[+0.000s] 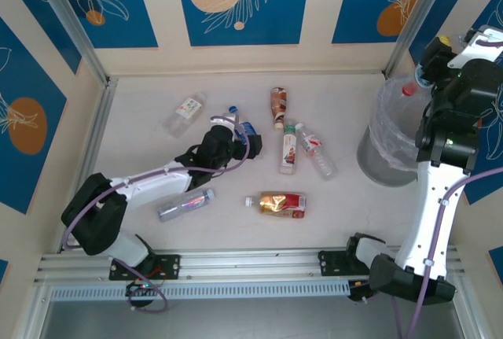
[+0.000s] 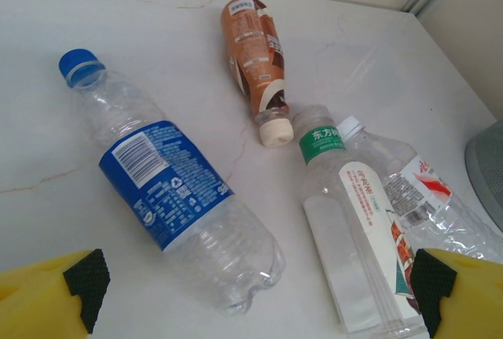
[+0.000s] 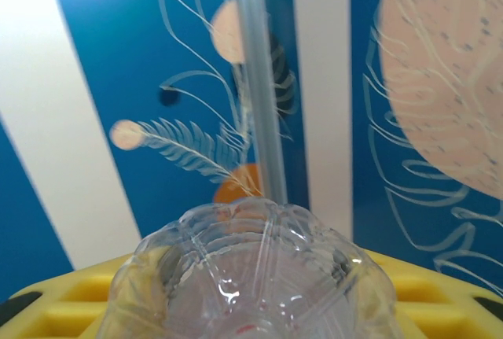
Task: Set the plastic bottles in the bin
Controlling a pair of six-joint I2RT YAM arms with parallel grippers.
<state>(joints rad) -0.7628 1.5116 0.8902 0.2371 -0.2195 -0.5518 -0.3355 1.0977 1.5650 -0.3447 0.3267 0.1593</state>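
Far left on the counter (image 1: 134,142): a white-labelled bottle (image 1: 183,113) lying alone. Nearer, a silver-labelled bottle (image 1: 185,204) just beside the left forearm.

Next along, the left claw (image 1: 226,141), spread wide and hovering low over the blue-labelled bottle (image 2: 169,189). From the left wrist, base of that bottle between the two yellow fingers, untouched. Base of the green-capped bottle (image 2: 346,221) also inside the spread, close to the right finger.

Better shifted left first, so as to straddle the blue-labelled bottle alone. Then lowered square across the label band and closed gently: thin plastic, likely to buckle and slip.

Touching the green-capped bottle on its right, a clear red-labelled bottle (image 2: 420,197). Farther off, a brown bottle (image 2: 255,56), cap pointing near. Near middle, a gold-wrapped bottle (image 1: 277,203).

At the right, the bin (image 1: 369,154), standing near the counter's right edge. Up by its far rim, the right claw (image 1: 423,79), pinching a clear bottle (image 3: 251,276) by the base end, red cap away from the wrist. Fully over the bag's mouth or not: cannot tell. Best centred there and lowered a little before letting go, to avoid a bounce off the rim.
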